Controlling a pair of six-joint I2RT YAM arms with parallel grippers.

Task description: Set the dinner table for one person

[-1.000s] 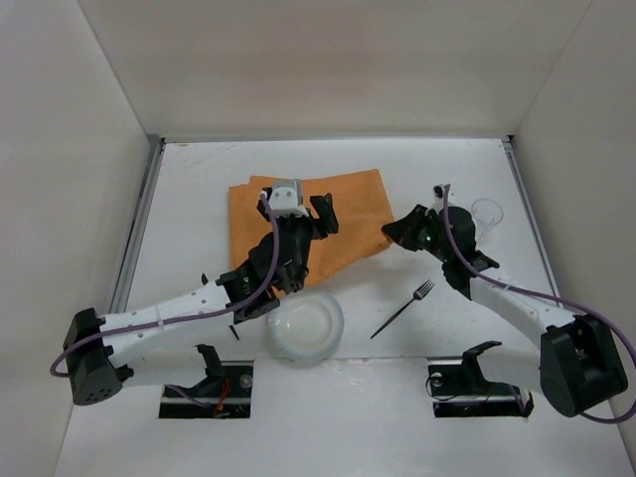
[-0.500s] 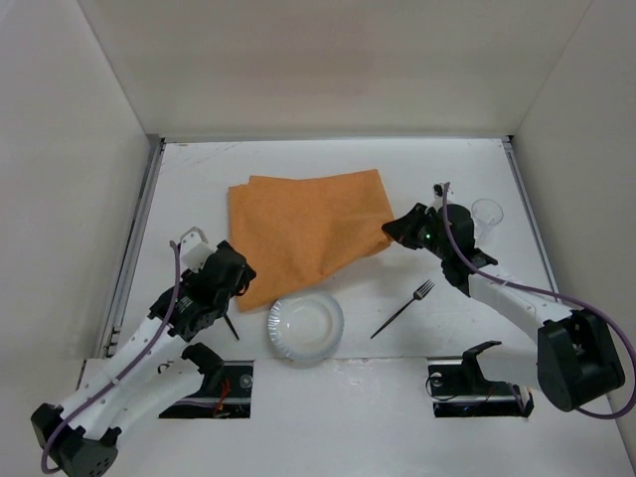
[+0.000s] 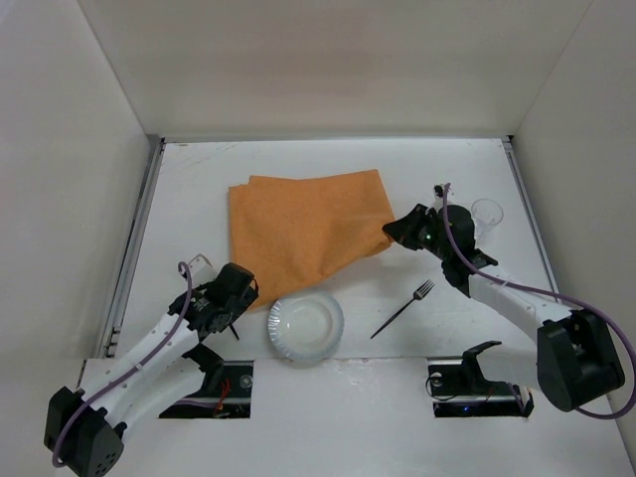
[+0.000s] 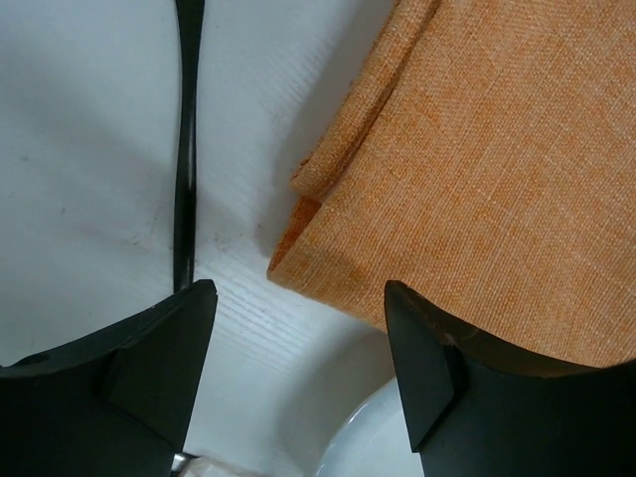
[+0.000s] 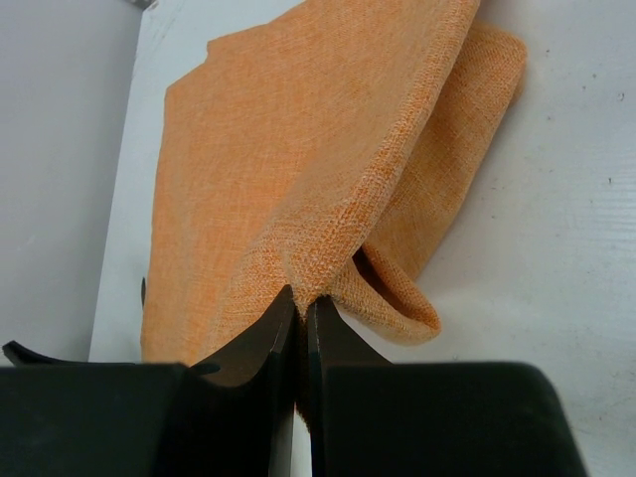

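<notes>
left gripper (image 4: 298, 328): spread wide, empty, at placemat (image 4: 477, 149) corner | right gripper (image 5: 301, 308): pinched on placemat's woven orange fold | desk (image 3: 199, 179): matte white

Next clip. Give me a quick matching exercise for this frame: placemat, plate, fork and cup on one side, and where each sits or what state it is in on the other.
Things:
1. orange placemat
2. white plate
3. black fork
4. clear cup

Places or states:
A. lies diagonally, just right of the plate
B. stands at the far right of the dinner table
C. one corner pinched in the shut right claw
D. sits nearest the front edge, in the middle

Pairs: 1-C, 2-D, 3-A, 4-B
</notes>
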